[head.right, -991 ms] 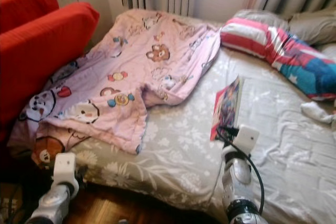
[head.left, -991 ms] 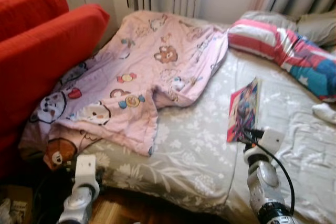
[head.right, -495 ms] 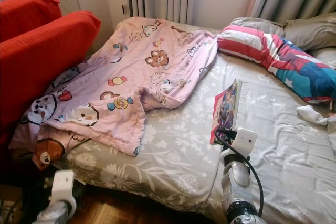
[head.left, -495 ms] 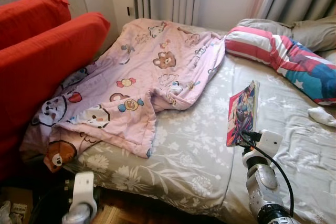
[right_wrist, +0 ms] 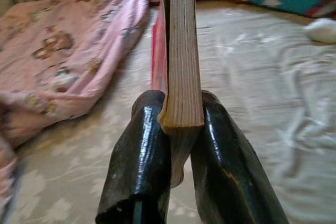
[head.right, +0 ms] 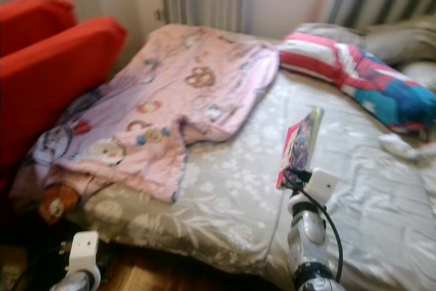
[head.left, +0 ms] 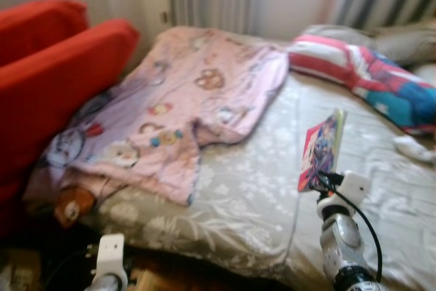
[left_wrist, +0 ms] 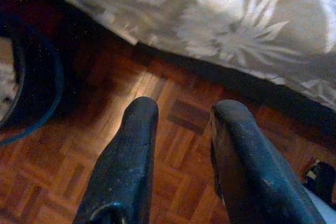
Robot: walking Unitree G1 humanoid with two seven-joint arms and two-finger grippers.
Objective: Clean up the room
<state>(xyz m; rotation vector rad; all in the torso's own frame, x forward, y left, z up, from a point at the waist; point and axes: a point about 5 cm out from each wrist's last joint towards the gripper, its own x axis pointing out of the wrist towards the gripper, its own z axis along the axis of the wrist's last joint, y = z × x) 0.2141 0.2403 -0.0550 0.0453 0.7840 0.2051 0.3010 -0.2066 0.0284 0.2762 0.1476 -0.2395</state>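
Fingers (right_wrist: 157, 150) of the right gripper (right_wrist: 176, 129) are clamped on the lower edge of a book (head.left: 321, 150), one finger on each cover, page block between them. Held upright on edge above the bed (head.left: 245, 189), the book has its long axis running away from the fingers toward the pillows (head.left: 368, 76); in the right wrist view it rises straight out of the grip. Its far end is clear of the sheet, though the head views are blurred.

Left of the book, well apart, a pink blanket (head.left: 191, 107) with cartoon animals lies rumpled over the bed's left half, one corner hanging off the edge beside a red sofa (head.left: 54, 86). A small white item (head.left: 414, 148), possibly a sock, lies on the sheet to the right.

Down at the bed's foot, the left gripper (left_wrist: 181, 145) hangs idle over wood parquet floor (left_wrist: 173, 114), its fingers apart and empty.

Judging by the grip, the right arm alone carries the book; any next move should keep it clear of the bedding
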